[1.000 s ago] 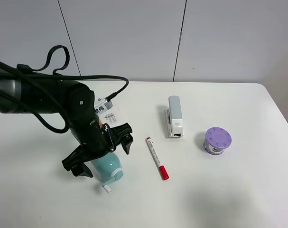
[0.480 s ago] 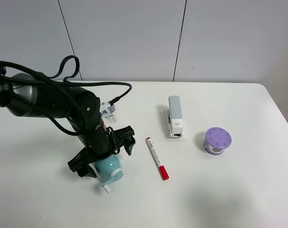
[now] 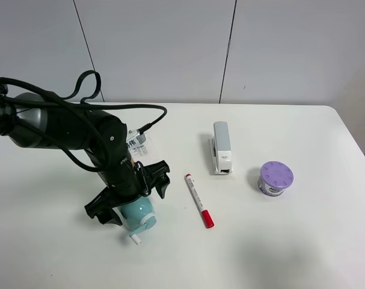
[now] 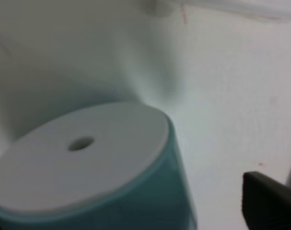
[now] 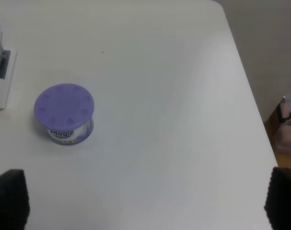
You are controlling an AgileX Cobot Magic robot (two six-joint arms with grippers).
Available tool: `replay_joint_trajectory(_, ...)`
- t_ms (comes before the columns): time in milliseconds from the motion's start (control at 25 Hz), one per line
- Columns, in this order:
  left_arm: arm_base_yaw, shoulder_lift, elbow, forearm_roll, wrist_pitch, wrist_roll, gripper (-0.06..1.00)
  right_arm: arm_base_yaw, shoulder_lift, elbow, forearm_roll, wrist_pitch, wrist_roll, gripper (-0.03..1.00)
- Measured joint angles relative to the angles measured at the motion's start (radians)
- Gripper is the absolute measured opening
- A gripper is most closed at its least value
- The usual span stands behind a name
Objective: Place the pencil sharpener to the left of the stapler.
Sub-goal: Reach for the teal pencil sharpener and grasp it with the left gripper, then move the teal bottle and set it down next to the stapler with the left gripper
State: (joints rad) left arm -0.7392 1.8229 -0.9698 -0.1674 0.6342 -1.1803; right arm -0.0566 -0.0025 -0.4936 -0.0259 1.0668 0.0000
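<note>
Left hand (image 3: 132,202) hangs wide open, holding nothing, its fingers either side of the pencil sharpener (image 3: 138,215) on the near-left counter (image 3: 290,241), well left of the stapler (image 3: 221,155). It looks light, rigid, slick and rounded: pinch the teal flanks, clear of the crank.

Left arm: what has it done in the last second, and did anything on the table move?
The left arm swung further in and its hand settled slightly closer over the pencil sharpener, with the fingers spread either side and nothing gripped yet. The sharpener, the red-capped marker, the stapler and the purple-lidded tub stayed put.
</note>
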Motion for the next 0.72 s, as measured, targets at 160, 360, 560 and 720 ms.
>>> replay_joint_trajectory(160,0.0,0.0,0.0,0.01,0.022,0.0,0.68,0.0,0.0,0.0,0.0,0.0,0.0,0.99)
replay_joint_trajectory(360,0.0,0.0,0.001,0.013,0.02,0.046,0.66,0.0,0.0,0.0,0.0,0.0,0.0,0.99)
replay_joint_trajectory(560,0.0,0.0,0.001,0.017,0.021,0.25,0.66,0.0,0.0,0.0,0.0,0.0,0.0,0.99)
replay_joint_trajectory(720,0.0,-0.026,0.001,0.021,0.04,0.402,0.66,0.0,0.0,0.0,0.0,0.0,0.0,0.99)
